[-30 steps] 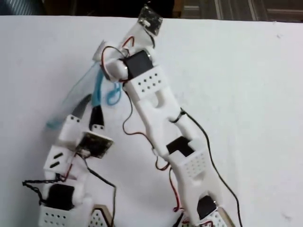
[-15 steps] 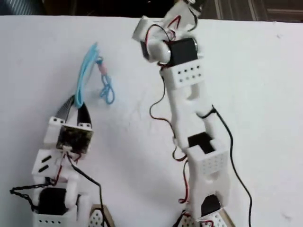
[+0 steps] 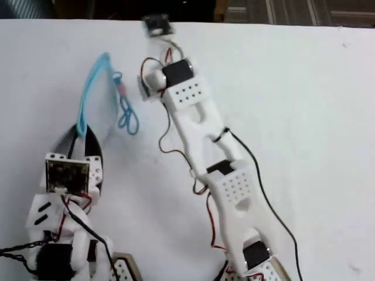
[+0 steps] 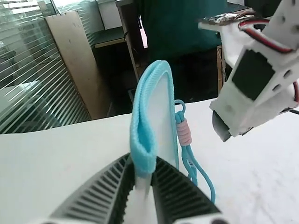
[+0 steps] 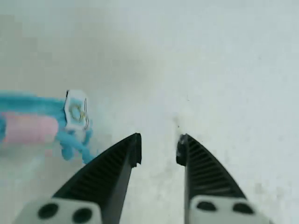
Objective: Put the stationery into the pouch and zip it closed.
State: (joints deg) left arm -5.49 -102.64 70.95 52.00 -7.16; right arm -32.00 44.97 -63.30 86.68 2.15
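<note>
Clamping one end of the pouch [image 4: 161, 112], the left gripper [image 4: 144, 171] has its jaws pressed shut on the blue edging. In the high view this gripper [image 3: 82, 136] sits at the left of the frame, and the clear pouch [image 3: 96, 96] runs from it toward the top. The blue pull cord [image 3: 125, 111] with its pink bead lies just right of the pouch. The right gripper [image 5: 159, 148] is slightly parted with nothing between its jaws, near the cord [image 5: 70, 140], above the white table [image 3: 304, 117].
</note>
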